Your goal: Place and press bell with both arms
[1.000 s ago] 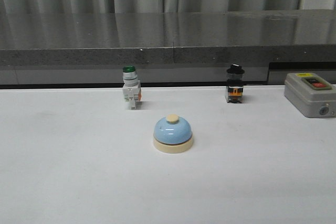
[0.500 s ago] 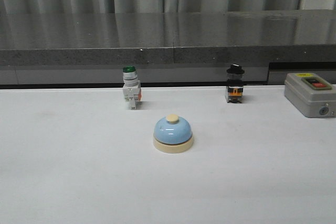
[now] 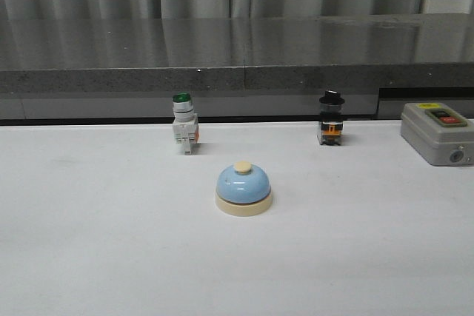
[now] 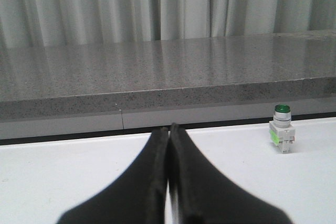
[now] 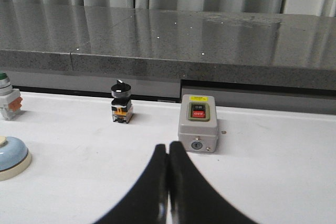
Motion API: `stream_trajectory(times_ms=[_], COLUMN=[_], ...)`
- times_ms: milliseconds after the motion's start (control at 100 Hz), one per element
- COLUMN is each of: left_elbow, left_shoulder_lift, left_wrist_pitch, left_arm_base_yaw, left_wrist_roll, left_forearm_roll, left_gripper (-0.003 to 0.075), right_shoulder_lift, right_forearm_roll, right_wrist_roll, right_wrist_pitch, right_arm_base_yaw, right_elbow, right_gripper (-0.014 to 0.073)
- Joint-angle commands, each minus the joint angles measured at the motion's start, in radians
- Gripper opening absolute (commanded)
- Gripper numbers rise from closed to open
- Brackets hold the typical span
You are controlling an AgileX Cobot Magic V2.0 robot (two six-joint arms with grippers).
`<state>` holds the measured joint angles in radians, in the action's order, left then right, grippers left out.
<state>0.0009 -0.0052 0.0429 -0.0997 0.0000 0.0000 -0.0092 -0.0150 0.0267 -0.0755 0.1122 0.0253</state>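
So the bell (image 3: 244, 189) sat upright mid-table, well clear of everything, with neither arm anywhere in the front view. Both grippers were pinched closed on nothing: left gripper (image 4: 168, 132) and right gripper (image 5: 167, 149), fingertips touching in each wrist view.

Stuff that looked risky to me:
- The dome was glossy and rounded, so a grab on the blue part could slip or squirt it sideways. The cream base seemed the safer bite.
- Jaws needed opening first, or an arm would just shove the bell along.
- The green switch (image 3: 184, 125), black knob switch (image 3: 331, 119) and grey box (image 3: 435, 132) all had buttons too, so pressing the wrong thing was a real possibility.
- An off-centre press could tip or skate the bell if the other arm wasn't steadying it.
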Motion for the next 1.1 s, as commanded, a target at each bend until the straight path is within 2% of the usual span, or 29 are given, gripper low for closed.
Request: stream_trajectory(times_ms=[0,810,1000,1090], left_elbow=[0.043,0.043,0.043,0.043], left_shoulder_lift=[-0.028,-0.028,-0.028,-0.028], left_wrist_pitch=[-0.081,-0.081,-0.081,-0.081], left_arm_base_yaw=[0.002,0.002,0.002,0.002], left_wrist_roll=[-0.015,-0.015,-0.015,-0.015], left_forearm_roll=[0.000,0.000,0.000,0.000], left_gripper=[-0.0020,-0.0020,-0.0020,-0.0020], right_shoulder_lift=[-0.019,-0.019,-0.019,-0.017], right_forearm_roll=[0.001,0.001,0.001,-0.015], right_wrist_roll=[0.002,0.002,0.002,0.002], right_wrist_pitch=[0.088,0.088,0.199,0.178], right_arm_base_yaw=[-0.006,-0.006,-0.006,-0.006], right_elbow=[-0.013,-0.013,-0.017,-0.040], right_gripper=[-0.0060,-0.0060,-0.0060,-0.0060])
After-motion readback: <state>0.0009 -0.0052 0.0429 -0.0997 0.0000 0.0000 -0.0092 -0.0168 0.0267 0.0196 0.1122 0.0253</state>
